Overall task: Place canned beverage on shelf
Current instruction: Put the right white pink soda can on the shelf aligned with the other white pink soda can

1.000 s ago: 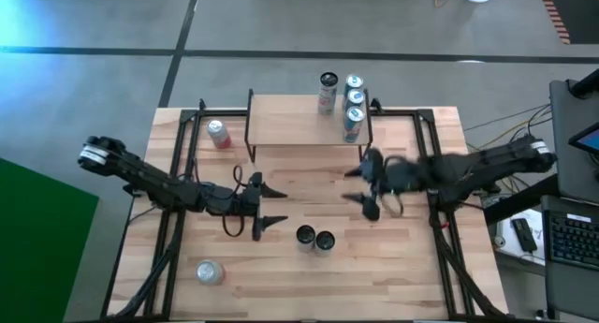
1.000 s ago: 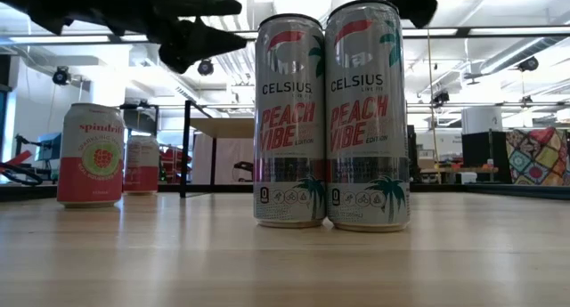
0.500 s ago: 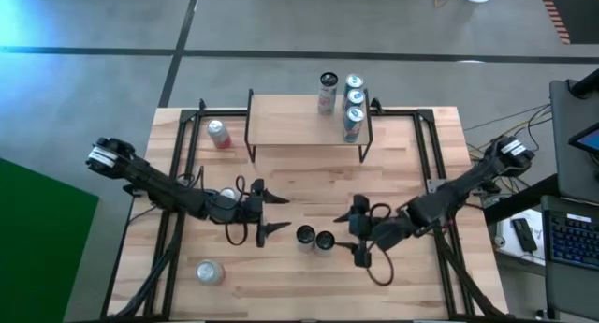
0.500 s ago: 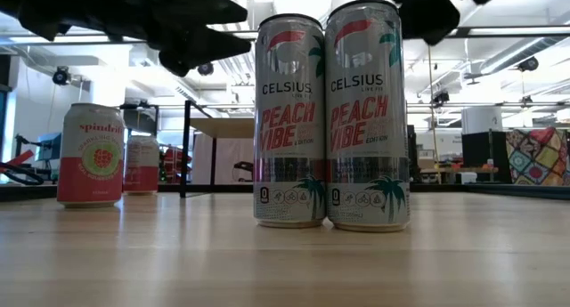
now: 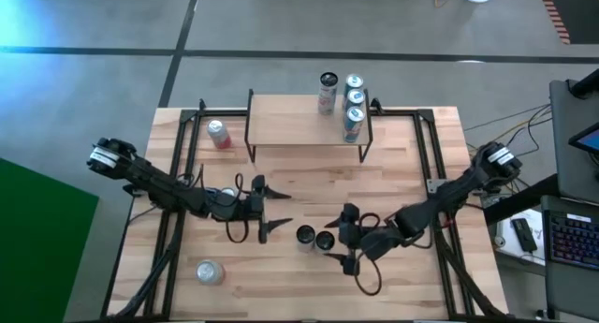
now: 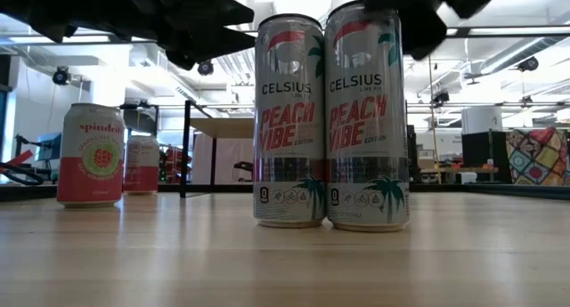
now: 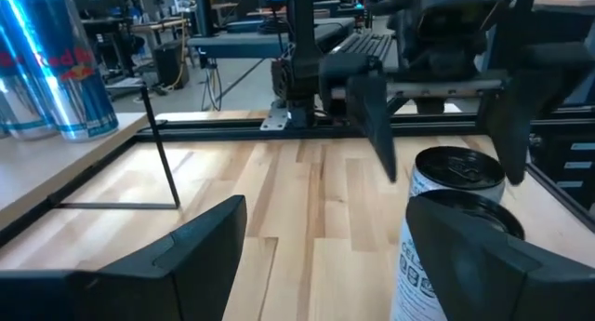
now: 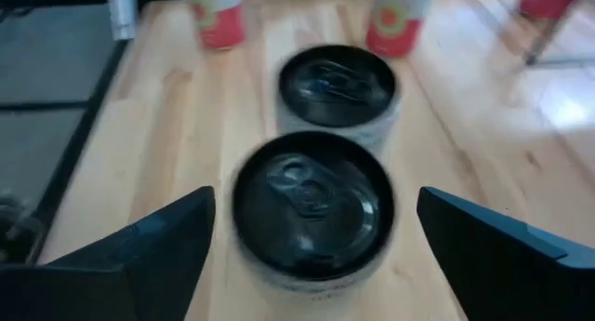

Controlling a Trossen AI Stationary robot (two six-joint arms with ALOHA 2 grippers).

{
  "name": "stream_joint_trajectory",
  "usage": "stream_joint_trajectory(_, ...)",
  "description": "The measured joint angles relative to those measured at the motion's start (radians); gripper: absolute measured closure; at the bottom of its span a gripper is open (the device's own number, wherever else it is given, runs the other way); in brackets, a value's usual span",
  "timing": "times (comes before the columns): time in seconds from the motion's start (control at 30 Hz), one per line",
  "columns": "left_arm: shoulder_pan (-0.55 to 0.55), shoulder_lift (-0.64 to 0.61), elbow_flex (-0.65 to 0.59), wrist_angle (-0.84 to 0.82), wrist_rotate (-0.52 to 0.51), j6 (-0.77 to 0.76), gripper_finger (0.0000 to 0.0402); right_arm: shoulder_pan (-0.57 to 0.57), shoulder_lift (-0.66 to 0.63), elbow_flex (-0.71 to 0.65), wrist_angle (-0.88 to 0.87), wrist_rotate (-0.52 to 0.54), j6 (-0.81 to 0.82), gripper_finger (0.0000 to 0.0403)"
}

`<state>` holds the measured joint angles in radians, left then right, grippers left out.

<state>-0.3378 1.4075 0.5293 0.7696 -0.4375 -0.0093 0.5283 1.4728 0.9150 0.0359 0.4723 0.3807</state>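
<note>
Two tall Celsius cans stand side by side on the slatted tabletop, the left one and the right one. My right gripper is open; its fingers stand on either side of the right can's black top without touching it. My left gripper is open and empty, just left of the two cans. The shelf stands on its black legs at the table's far side.
Several cans stand at the shelf's right end. A pink can stands left of the shelf, and another stands near the front left corner. Black frame rails run along the table's sides.
My right gripper has swung from just in front of the shelf toward the table's near edge and left, coming down over the right Celsius can, and it stays open. The cans have not moved.
</note>
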Motion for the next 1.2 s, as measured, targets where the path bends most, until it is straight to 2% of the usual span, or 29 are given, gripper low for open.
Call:
stream_joint_trajectory(0.2, 0.001, 0.000, 0.000, 0.000, 0.000, -0.020, 0.0118, 0.000, 0.058, 0.000, 0.007, 0.129, 0.105, 0.0037)
stream_joint_trajectory(0.37, 0.001, 0.000, 0.000, -0.002, 0.000, -0.035, 0.0118, -0.001, 0.074, 0.000, 0.007, 0.157, 0.142, 0.0046)
stream_joint_trajectory(0.53, 0.001, 0.000, 0.000, -0.008, 0.000, -0.037, 0.0118, 0.004, 0.059, 0.000, -0.007, 0.143, 0.133, 0.0095)
stream_joint_trajectory(0.7, 0.001, -0.001, 0.000, -0.007, 0.000, -0.039, 0.0118, 0.004, 0.013, -0.002, -0.032, 0.071, 0.069, 0.0156)
stream_joint_trajectory(0.77, 0.001, -0.001, 0.000, 0.000, 0.001, -0.030, 0.0118, 0.004, -0.024, -0.003, -0.040, 0.049, 0.018, 0.0164)
stream_joint_trajectory(1.0, 0.003, 0.000, 0.000, 0.013, 0.009, 0.042, 0.0118, -0.023, -0.220, -0.002, -0.074, 0.012, -0.140, 0.0156)
stream_joint_trajectory(1.2, 0.004, 0.001, 0.039, 0.018, 0.009, 0.118, 0.0118, -0.161, -0.437, 0.014, -0.111, -0.128, -0.290, 0.0156)
